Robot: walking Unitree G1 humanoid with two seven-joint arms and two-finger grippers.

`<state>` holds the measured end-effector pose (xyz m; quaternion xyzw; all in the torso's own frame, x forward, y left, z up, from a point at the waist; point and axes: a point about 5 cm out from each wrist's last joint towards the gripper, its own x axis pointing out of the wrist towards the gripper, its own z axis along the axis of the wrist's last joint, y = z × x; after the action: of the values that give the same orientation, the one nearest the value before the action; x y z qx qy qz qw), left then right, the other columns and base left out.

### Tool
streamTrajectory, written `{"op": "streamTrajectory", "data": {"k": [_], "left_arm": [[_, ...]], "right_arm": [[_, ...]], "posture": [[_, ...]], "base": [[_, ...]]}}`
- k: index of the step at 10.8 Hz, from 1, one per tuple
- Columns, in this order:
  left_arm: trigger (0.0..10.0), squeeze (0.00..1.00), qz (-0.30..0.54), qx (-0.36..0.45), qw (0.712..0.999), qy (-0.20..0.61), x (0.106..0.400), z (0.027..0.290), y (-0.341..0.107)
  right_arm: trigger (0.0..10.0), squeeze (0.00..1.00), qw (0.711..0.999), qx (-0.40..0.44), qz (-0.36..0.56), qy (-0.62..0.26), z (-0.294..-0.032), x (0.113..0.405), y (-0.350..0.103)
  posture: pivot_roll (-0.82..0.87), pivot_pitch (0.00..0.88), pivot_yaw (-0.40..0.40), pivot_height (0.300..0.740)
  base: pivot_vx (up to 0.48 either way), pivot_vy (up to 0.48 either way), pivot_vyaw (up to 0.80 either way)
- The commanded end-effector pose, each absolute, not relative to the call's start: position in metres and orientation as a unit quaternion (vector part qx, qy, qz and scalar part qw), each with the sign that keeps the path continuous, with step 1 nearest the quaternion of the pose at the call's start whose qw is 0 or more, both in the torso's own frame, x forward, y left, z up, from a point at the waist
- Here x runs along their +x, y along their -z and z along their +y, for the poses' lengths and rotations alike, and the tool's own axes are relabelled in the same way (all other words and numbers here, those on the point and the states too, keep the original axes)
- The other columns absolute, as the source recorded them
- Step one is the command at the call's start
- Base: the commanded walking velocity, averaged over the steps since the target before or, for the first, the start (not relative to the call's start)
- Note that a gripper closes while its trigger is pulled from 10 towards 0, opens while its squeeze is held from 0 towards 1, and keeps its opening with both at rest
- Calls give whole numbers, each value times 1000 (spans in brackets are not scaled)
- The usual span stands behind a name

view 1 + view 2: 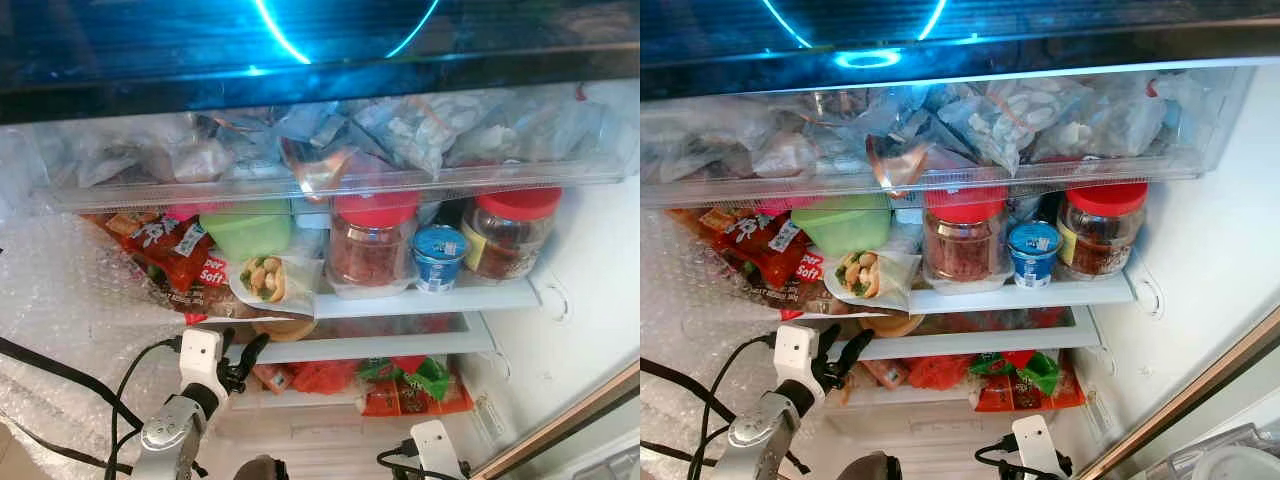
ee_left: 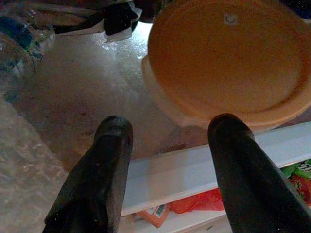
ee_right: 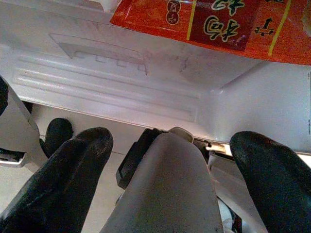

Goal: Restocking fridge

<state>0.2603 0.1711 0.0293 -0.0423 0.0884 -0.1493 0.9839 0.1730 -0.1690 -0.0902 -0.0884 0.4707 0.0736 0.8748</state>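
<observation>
Left gripper (image 2: 167, 141) hovers fingers apart before the orange lidded container (image 2: 228, 58) on the fridge shelf (image 2: 194, 167); right gripper (image 3: 167, 155) fingers apart, low.

Orange tub (image 2: 228, 63) cut off by frame

Bubble wrap (image 1: 60, 300) beside fridge shelves.

Home kitchen: open fridge (image 1: 560, 300), shelves crowded with jars (image 1: 372, 240), snack packets (image 1: 165, 250).
</observation>
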Motion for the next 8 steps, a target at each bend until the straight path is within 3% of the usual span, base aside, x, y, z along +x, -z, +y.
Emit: {"op": "streamTrajectory", "data": {"k": [1,8], "left_arm": [[10000,0,83,-49,984,149,261,171,-31],[10000,0,63,-54,983,162,263,164,-37]], "right_arm": [[10000,0,867,-90,483,-79,-168,166,94],[10000,0,868,-92,482,-78,-168,166,93]], "posture": [[7,0,46,660],[9,0,43,660]], "base": [[0,0,0],[0,0,0]]}}
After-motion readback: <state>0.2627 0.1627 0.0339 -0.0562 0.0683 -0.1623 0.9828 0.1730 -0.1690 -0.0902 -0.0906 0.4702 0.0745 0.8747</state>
